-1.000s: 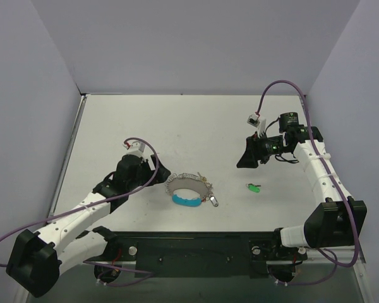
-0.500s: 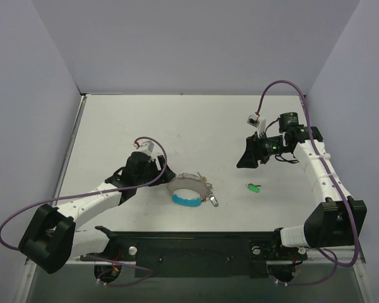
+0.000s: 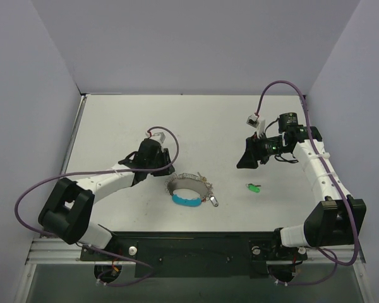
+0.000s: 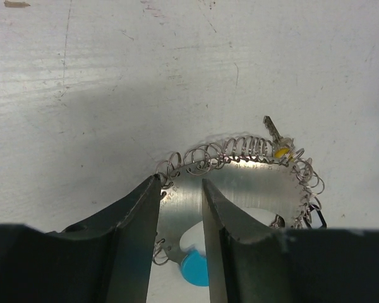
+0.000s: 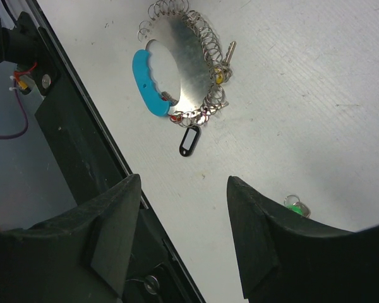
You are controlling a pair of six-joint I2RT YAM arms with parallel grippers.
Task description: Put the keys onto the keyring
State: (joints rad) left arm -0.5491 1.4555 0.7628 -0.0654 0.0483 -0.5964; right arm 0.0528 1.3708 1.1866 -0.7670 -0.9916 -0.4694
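The keyring (image 3: 188, 189) lies flat mid-table: a silvery plate (image 4: 240, 183) edged with coiled wire, with a light-blue segment (image 5: 145, 82). A small yellow-headed key (image 4: 280, 151) hangs on its coil. One green key (image 3: 252, 187) lies loose to the right and shows by my right finger (image 5: 295, 206). My left gripper (image 4: 181, 182) hovers above the ring's left rim, jaws half narrowed. The left finger's tip is above the coil. The jaws do not pinch the plate. My right gripper (image 3: 245, 161) hangs open above the table and holds nothing (image 5: 183, 180).
A black tag (image 5: 189, 140) trails from the ring's near right side. The dark base rail (image 3: 189, 249) runs along the near edge. Purple walls close the left, right and back. Cables loop over both arms.
My left arm has swung right and away from the near edge, up to the keyring, and its jaws have narrowed above the rim. The right arm and the green key have not moved.
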